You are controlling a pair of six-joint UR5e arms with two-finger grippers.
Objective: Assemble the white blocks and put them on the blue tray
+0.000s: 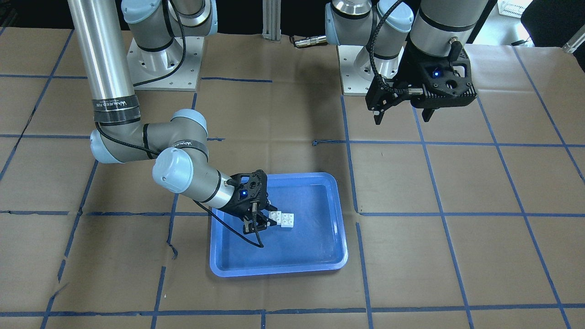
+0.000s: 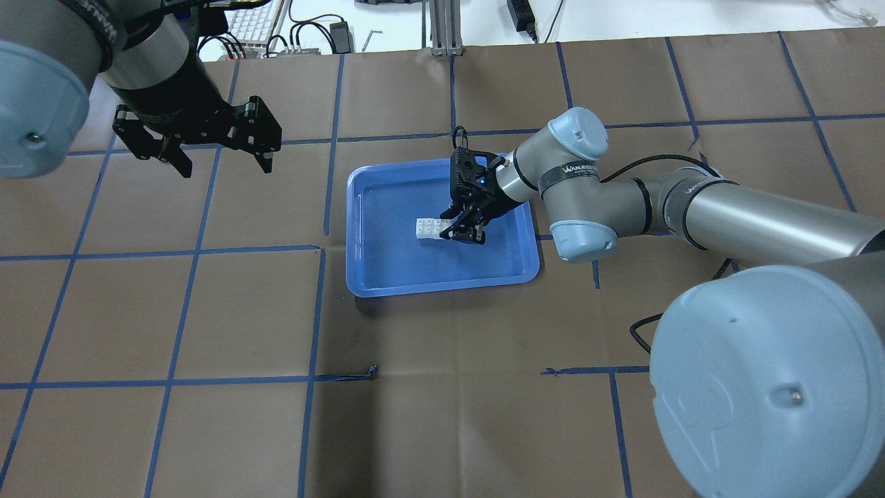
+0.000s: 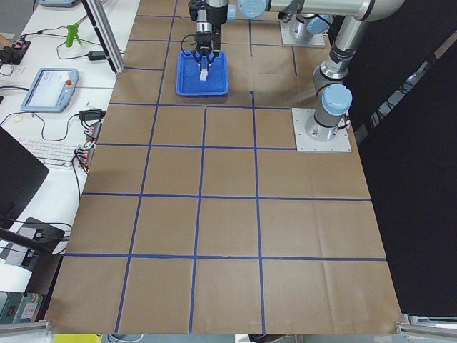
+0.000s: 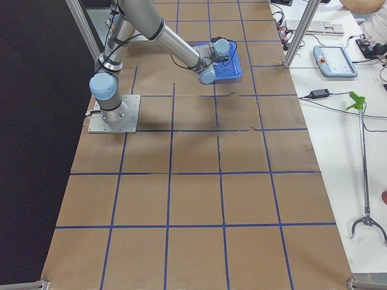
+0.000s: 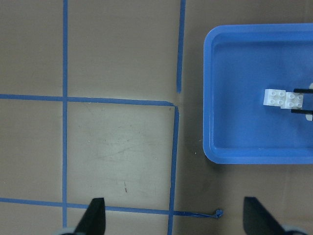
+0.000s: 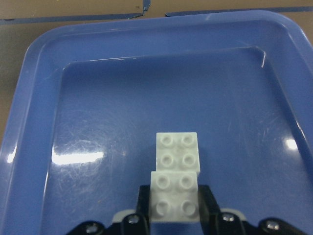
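Observation:
Two white blocks (image 1: 284, 219) are joined with an offset, one partly on top of the other, on the floor of the blue tray (image 1: 320, 256). My right gripper (image 1: 269, 220) reaches low into the tray and is shut on the nearer block; in the right wrist view its fingers (image 6: 144, 196) press both sides of the blocks (image 6: 176, 166). The blocks (image 2: 429, 228) and tray (image 2: 387, 277) also show overhead, with the right gripper (image 2: 453, 232). My left gripper (image 2: 227, 169) is open and empty, held high off to the left of the tray. Its view shows the tray (image 5: 244, 137) and blocks (image 5: 282, 99).
The table is covered in brown paper with a blue tape grid (image 2: 318, 311). The two arm bases (image 1: 164, 64) stand at the robot's side. A keyboard, a pendant and cables lie on the side bench (image 3: 50, 86), off the work area.

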